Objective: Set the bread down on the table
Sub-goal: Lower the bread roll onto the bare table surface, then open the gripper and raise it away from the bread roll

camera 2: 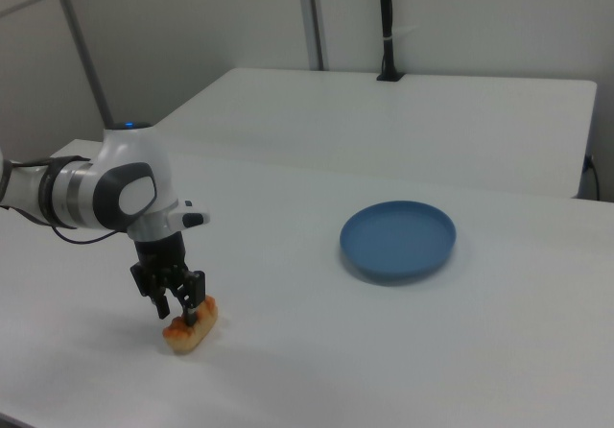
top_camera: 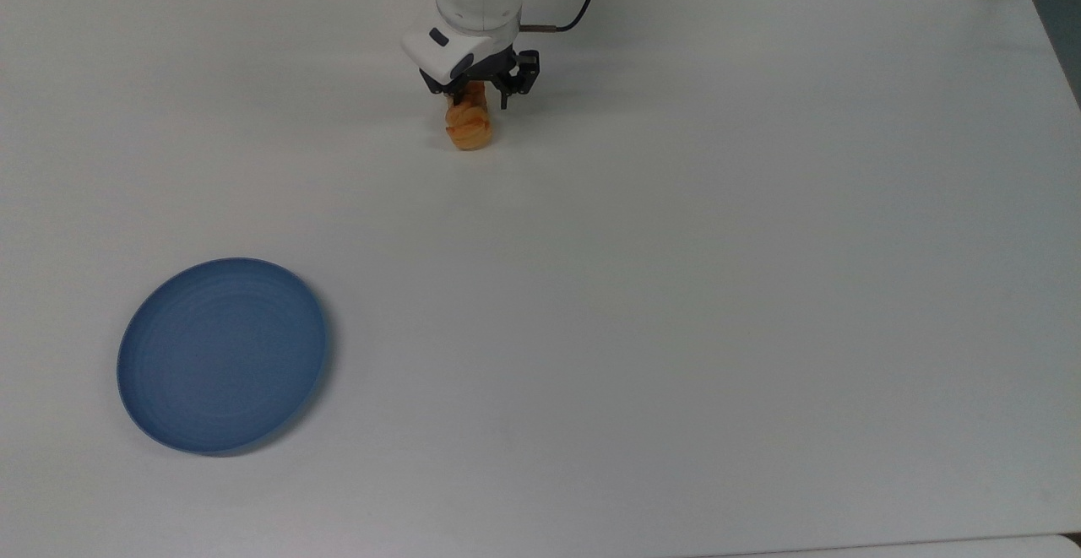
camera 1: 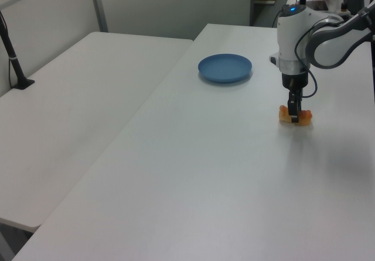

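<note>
My right view shows the end effector (camera 2: 178, 303) spread open astride the bread (camera 2: 191, 328), which rests on the surface (top_camera: 676, 288). My top view puts the blue plate (top_camera: 222, 355) well apart at seven o'clock.

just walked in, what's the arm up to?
The arm has set the bread down on the white table, near the top view's upper edge. The gripper is open, its fingers straddling the roll, so it looks just released or about to be. The blue plate sits well apart from the roll, with nothing on it.
</note>
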